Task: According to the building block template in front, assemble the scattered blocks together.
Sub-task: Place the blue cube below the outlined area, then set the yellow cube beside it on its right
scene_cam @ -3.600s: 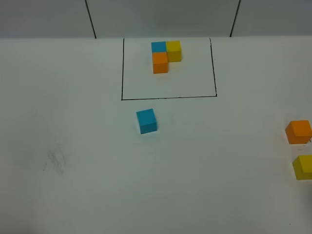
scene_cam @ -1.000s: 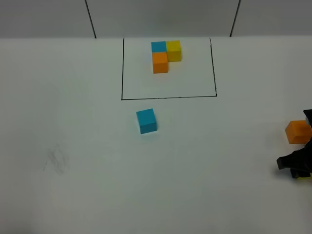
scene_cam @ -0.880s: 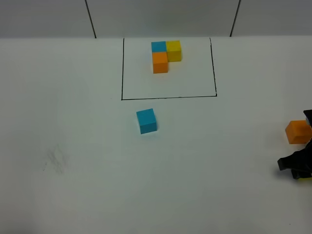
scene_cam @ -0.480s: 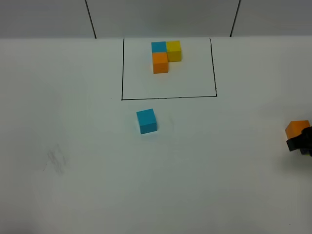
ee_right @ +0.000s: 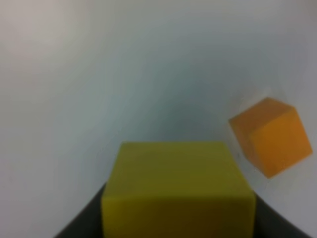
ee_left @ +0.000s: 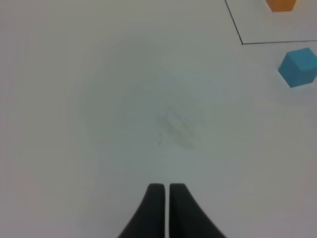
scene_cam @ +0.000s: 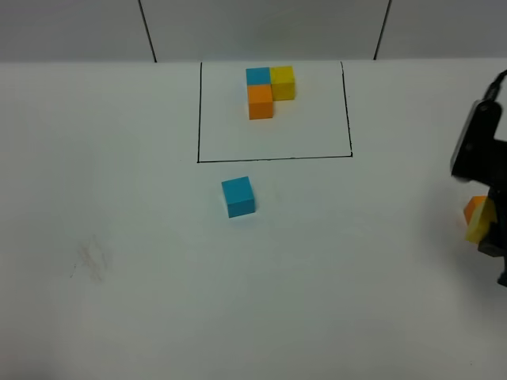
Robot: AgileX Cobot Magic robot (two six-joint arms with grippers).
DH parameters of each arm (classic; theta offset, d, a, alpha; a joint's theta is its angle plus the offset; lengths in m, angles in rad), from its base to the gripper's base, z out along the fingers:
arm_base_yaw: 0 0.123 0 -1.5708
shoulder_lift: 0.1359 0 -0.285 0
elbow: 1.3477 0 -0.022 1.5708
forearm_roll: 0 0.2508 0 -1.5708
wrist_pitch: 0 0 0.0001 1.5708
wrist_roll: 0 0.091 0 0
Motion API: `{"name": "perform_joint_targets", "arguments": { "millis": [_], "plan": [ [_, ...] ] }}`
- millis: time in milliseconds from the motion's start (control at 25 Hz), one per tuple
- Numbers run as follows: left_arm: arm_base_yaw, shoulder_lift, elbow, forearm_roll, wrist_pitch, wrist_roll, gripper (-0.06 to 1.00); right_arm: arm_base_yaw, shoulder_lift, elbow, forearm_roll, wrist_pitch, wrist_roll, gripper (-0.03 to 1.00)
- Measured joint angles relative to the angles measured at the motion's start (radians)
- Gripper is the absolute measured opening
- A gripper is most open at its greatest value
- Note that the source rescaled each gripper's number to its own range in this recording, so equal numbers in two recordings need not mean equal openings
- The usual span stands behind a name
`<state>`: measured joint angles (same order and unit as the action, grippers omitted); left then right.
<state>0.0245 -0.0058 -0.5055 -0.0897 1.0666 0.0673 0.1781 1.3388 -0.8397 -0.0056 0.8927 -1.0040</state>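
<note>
Grip: right tool (ee_right: 178, 218) clamps the yellow cube (ee_right: 178, 178), near the orange cube (ee_right: 270, 141). Left tool (ee_left: 164, 191) is pressed together above the surface (ee_left: 99, 99), blue cube (ee_left: 297, 67) apart.

R arm (scene_cam: 475, 142) — black, boxy housing, thin black cable (scene_cam: 495, 83); L gripper (ee_left: 166, 187) — two black tapered fingers (ee_left: 153, 213)
</note>
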Motion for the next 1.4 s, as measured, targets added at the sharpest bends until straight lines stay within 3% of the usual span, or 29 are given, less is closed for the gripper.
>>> {"name": "perform_joint_targets", "arguments": {
  "millis": [120,200,520,1000,1400],
  "plan": [
    [0.000,0.000,0.000,0.000,0.000,0.000,0.00,0.031,-0.002,-0.003,0.000,0.048,-0.242,0.51],
    [0.000,0.000,0.000,0.000,0.000,0.000,0.00,0.034,-0.002,-0.003,-0.003,0.052,-0.302,0.51],
    [0.000,0.000,0.000,0.000,0.000,0.000,0.00,0.034,-0.002,-0.003,-0.033,-0.074,-0.368,0.51],
    [0.000,0.000,0.000,0.000,0.000,0.000,0.00,0.034,0.013,0.008,0.006,-0.094,-0.456,0.51],
    [0.000,0.000,0.000,0.000,0.001,0.000,0.00,0.034,0.058,0.008,0.205,-0.089,-0.456,0.51]
  ]
}}
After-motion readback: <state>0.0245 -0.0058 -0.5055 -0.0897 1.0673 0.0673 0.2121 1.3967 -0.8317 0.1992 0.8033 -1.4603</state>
